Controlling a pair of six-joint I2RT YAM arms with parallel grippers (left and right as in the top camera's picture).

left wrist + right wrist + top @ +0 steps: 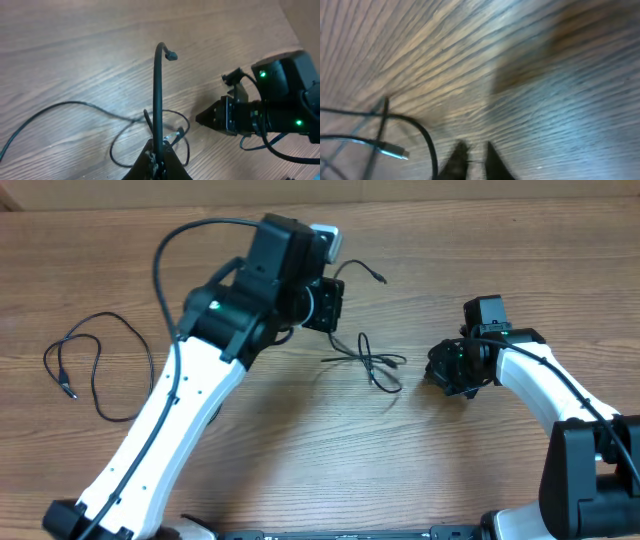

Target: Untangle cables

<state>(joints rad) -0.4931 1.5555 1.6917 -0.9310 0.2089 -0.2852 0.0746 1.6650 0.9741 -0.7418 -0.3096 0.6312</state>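
While the left claw (158,159) is clamped on one cable (159,95) | the cable's knot lies on the surface (300,460) near it | right claw (440,372) beyond the knot, jaws slightly apart, empty.

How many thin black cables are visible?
2, seemingly: a looped cable at left on the wooden table, and a raised cable in the left claw, knotted beside the right claw; more may hide.

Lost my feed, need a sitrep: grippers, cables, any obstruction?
Left gripper shut on one cable, end raised. Right gripper empty beside the knot. Another cable lies apart. Nothing in the way.
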